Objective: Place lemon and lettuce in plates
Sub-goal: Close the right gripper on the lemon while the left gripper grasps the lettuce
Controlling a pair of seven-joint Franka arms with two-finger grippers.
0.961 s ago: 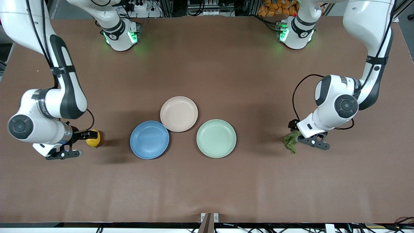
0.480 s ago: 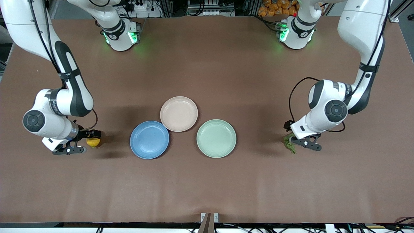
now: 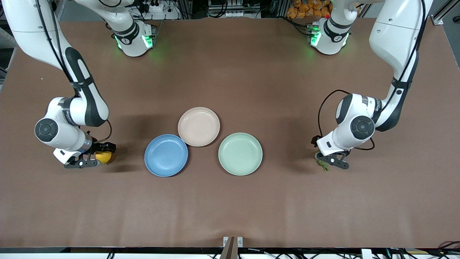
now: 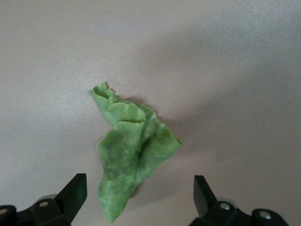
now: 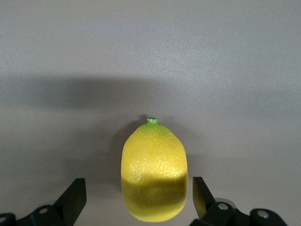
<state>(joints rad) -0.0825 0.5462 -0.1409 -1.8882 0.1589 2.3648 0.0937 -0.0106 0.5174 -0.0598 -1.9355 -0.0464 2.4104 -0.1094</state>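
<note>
Yellow, firm and likely slippery, the oval lemon (image 5: 154, 172) rests on the brown table (image 3: 230, 201) between the right claw's (image 5: 136, 200) released fingers; grip across its middle. Crumpled soft green lettuce (image 4: 132, 148) lies under the left claw (image 4: 138, 197), also released; pinch its bunched centre.

Both arms (image 3: 77, 104) have glossy white shells with dark grey joint bands and round grey end caps, and black cables loop along them. The bases (image 3: 134, 37) glow green. The fingers (image 4: 70, 195) are black, with silver screws.
</note>
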